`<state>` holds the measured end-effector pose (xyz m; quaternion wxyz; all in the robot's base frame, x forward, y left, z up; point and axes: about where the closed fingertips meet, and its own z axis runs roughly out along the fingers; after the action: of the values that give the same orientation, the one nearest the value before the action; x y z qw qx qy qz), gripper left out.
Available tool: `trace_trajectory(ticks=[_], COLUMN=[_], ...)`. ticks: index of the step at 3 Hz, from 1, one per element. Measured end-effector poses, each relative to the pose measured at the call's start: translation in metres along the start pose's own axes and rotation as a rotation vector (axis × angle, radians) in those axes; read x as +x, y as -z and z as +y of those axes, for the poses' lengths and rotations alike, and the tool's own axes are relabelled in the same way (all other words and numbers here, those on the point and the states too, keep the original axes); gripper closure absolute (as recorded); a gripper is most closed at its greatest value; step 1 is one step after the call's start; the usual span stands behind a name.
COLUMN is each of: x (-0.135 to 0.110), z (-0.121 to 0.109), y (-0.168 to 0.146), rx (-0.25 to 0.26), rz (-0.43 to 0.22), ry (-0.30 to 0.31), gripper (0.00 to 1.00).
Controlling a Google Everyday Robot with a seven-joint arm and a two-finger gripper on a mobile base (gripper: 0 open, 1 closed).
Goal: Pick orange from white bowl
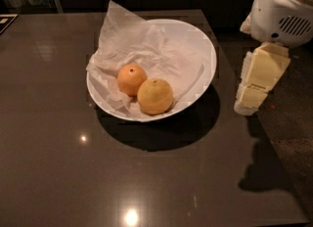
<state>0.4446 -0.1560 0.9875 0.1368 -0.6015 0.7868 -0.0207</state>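
The orange (pixel 155 96), the larger pale yellow-orange fruit, lies at the front of the white bowl (pixel 208 55), which is lined with crumpled white paper (pixel 132 40). A smaller, deeper-orange fruit (pixel 131 79) touches it on its left. My gripper (pixel 250 99) hangs cream-coloured from the white arm (pixel 286 11) at the right. It points down beside the table's right edge, to the right of the bowl and apart from it. It holds nothing that I can see.
The bowl stands on a dark glossy table (pixel 58 147) with bright light reflections near the front. The table's right edge runs just under the gripper, with speckled floor (pixel 293 138) beyond it. Dark cabinets stand at the back.
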Motion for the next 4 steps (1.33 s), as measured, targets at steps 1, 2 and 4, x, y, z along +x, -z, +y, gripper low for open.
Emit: trace_trajectory(ticks=[1, 2, 4], x=[-0.018, -0.059, -0.116], z=[0.008, 0.024, 0.037], y=[-0.001, -0.005, -0.018], rx=[0.013, -0.008, -0.073], rz=[-0.036, -0.049, -0.045], ry=[0.017, 0.042, 0.033], gripper=[0.0, 0.0, 0.04])
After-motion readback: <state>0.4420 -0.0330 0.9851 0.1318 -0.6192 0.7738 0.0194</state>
